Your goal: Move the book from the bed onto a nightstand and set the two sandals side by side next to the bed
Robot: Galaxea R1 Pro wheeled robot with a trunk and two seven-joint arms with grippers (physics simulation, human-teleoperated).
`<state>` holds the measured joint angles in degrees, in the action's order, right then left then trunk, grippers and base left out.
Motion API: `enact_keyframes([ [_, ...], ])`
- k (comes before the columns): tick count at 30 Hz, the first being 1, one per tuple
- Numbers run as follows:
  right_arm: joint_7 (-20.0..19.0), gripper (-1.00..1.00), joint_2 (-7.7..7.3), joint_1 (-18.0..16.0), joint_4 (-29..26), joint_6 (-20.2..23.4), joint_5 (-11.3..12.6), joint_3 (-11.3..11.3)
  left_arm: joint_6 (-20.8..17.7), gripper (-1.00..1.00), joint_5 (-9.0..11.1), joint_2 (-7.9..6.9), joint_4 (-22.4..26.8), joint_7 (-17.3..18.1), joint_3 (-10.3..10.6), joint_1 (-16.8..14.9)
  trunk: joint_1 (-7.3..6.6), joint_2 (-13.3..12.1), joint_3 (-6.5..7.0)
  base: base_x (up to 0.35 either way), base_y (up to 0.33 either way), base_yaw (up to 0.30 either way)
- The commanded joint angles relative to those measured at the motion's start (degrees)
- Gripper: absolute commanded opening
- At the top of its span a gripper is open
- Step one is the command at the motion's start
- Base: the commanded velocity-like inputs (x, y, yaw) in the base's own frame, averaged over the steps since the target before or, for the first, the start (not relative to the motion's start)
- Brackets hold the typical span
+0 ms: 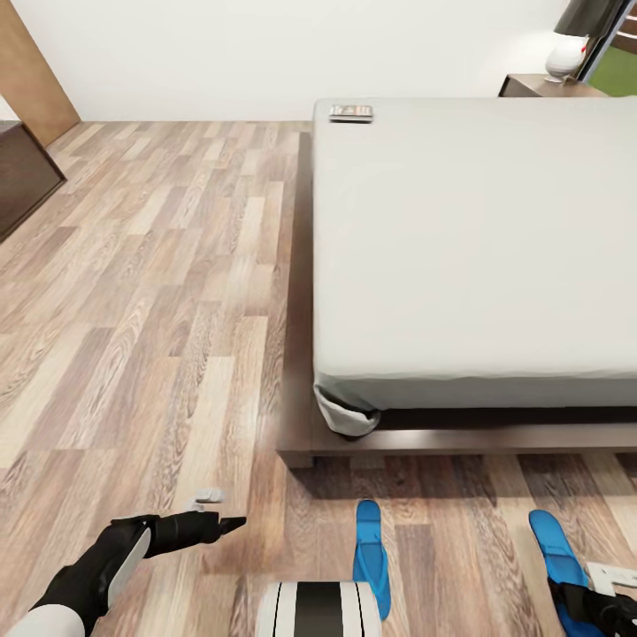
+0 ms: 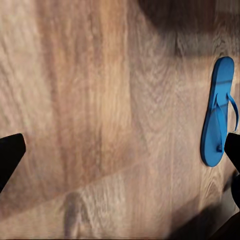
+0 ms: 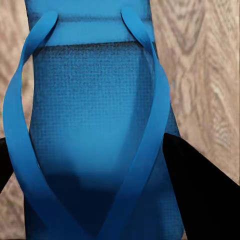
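While both my arms hang low over the plank floor (image 1: 159, 292), this is how things lie:

Left sandal (image 1: 370, 557): flat on the floor just off the bed's foot, long axis running toward the bed (image 1: 478, 239); its near end is partly hidden behind my trunk (image 1: 318, 609).
Right sandal (image 1: 557, 557): flat, well apart from the first, long axis leaning a little away from it; its near end is covered by my right gripper (image 1: 594, 603).
Book (image 1: 351, 112): on the mattress at its far left corner, too small to read.
Nightstand (image 1: 541, 86): beyond the bed's far right corner, partly cut off, with a lamp (image 1: 571, 44) on it.
Left gripper (image 1: 212, 513): over bare floor left of the sandals; fingers (image 2: 10, 156) spread wide, nothing between them.
Right gripper: cut off by the frame's edge in the head view; up close, my dark fingers (image 3: 200, 190) straddle the blue sole and straps, but I cannot tell whether they pinch it.
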<state>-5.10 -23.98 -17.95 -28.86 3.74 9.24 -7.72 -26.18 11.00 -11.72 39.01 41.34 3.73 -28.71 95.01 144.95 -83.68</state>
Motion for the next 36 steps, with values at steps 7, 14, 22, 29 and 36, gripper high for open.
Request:
enact_keyframes([
  [7,-0.2,-1.0,0.07,0.0,-0.1,0.4,0.5,-0.2,-0.5,1.0,0.6,-0.11,0.0,0.0,0.2,0.0,-0.01,0.0,-0.04,0.0,0.289,0.0],
  [14,-0.2,-1.0,0.08,0.0,-0.2,0.5,0.5,-0.3,-0.5,1.0,0.6,-0.07,0.0,-0.1,0.2,0.0,-0.01,0.0,-0.04,0.0,0.289,0.0],
  [22,-0.3,-1.0,0.07,0.0,-0.2,0.4,0.4,-0.4,-0.5,1.0,0.6,-0.04,0.0,-0.2,0.3,0.0,-0.01,0.0,-0.04,0.0,0.289,0.0],
  [29,-0.3,-1.0,0.07,0.0,-0.2,0.4,0.3,-0.4,-0.5,1.0,0.6,-0.05,0.0,-0.3,0.3,0.0,-0.01,0.0,-0.04,0.0,0.289,0.0],
  [36,-0.1,-1.0,0.01,-0.1,-2.2,1.1,0.4,-0.4,-0.5,1.0,0.6,-0.02,0.0,-0.3,0.3,0.0,-0.01,0.0,-0.04,0.0,0.223,0.0],
])
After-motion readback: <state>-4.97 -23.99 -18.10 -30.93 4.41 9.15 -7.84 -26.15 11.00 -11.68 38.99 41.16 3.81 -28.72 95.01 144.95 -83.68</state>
